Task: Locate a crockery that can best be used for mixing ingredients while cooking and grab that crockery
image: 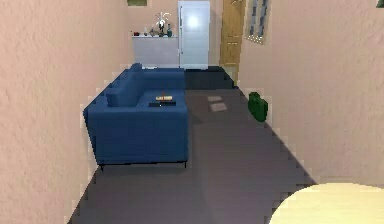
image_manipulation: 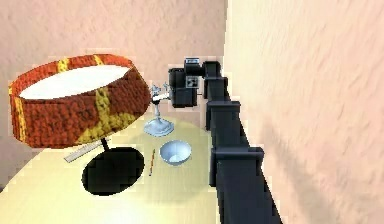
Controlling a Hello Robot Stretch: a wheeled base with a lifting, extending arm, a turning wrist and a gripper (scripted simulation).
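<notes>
A small pale blue-grey bowl point(image_manipulation: 176, 152) sits on the cream round table point(image_manipulation: 190, 195), to the left of the arm's dark bar. My gripper point(image_manipulation: 163, 96) is farther out over the table, beyond the bowl, left of the two white marked squares. Under its fingers a grey stemmed thing with a round foot point(image_manipulation: 158, 127) stands on the tabletop. I cannot tell whether the gripper holds anything. The table's edge point(image: 335, 205) shows at the forward view's bottom right.
A lamp with a red and yellow shade point(image_manipulation: 70, 100) and black base point(image_manipulation: 112, 170) takes the table's left side. A pencil point(image_manipulation: 151, 163) lies by the bowl. Ahead are a blue sofa point(image: 140, 115), a green thing point(image: 258, 106) by the right wall, a sideboard point(image: 155, 50) and a white fridge point(image: 194, 33).
</notes>
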